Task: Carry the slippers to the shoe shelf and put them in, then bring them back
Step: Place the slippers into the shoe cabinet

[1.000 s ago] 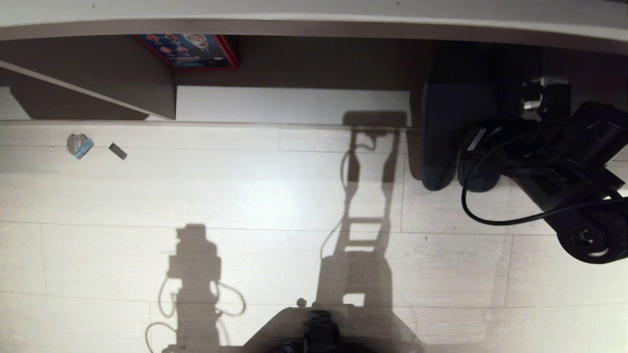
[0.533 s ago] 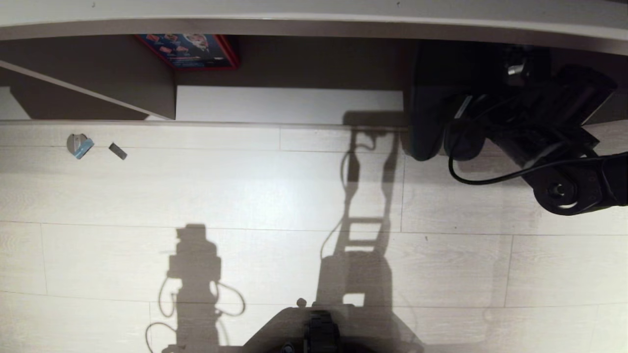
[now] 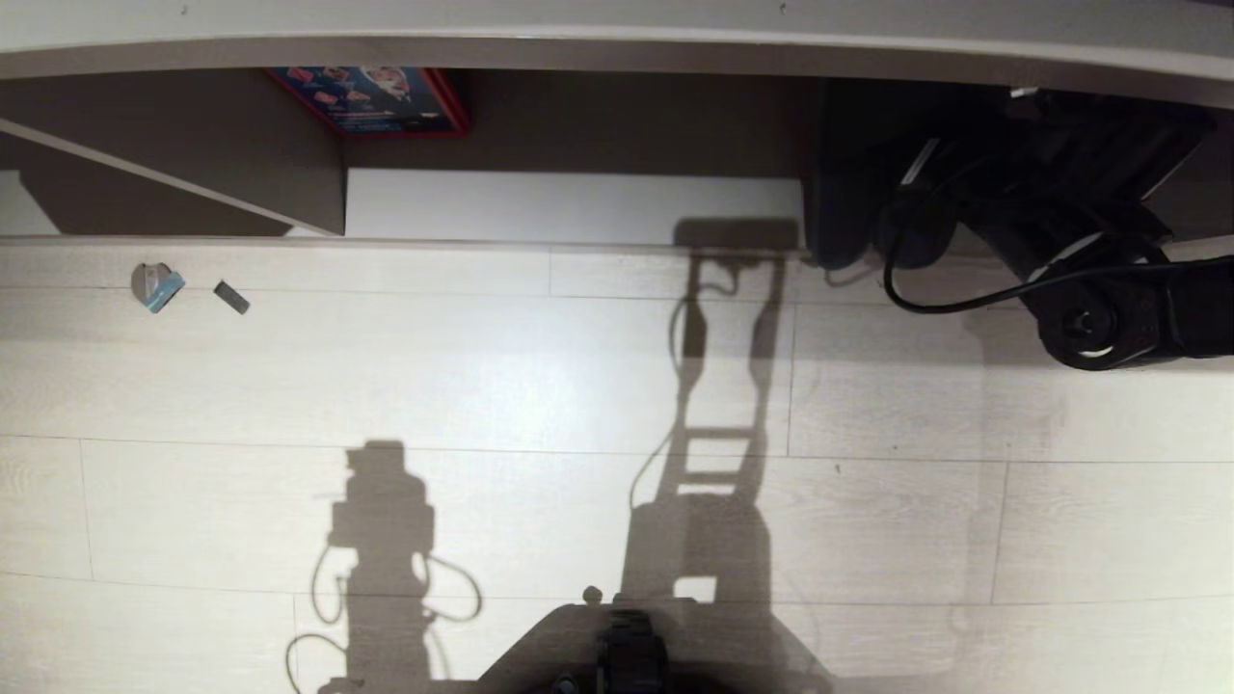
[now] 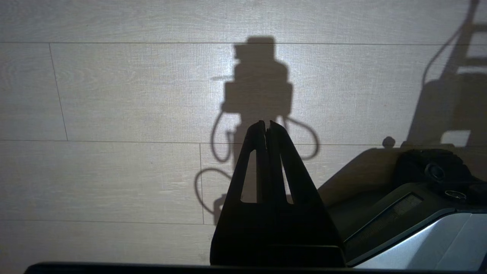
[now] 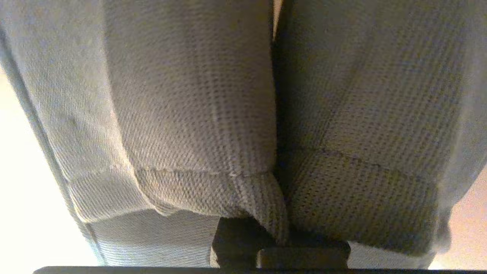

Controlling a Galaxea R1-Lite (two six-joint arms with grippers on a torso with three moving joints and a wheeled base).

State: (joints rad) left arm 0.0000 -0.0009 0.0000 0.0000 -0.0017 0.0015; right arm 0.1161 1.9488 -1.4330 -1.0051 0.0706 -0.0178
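The right gripper [image 5: 281, 247], fingers pinched tight on the pair of dark blue-grey soft fabric slippers [image 3: 848, 193], holds them inside the grey-beige laminate shoe shelf [image 3: 578, 207]. They look light and floppy; gripping both inner edges together seems best. The left gripper [image 4: 267, 127] hangs closed and empty.

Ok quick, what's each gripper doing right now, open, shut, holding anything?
Left gripper: shut, empty, hanging over the floor.
Right gripper: shut on the slippers, at the shoe shelf opening.
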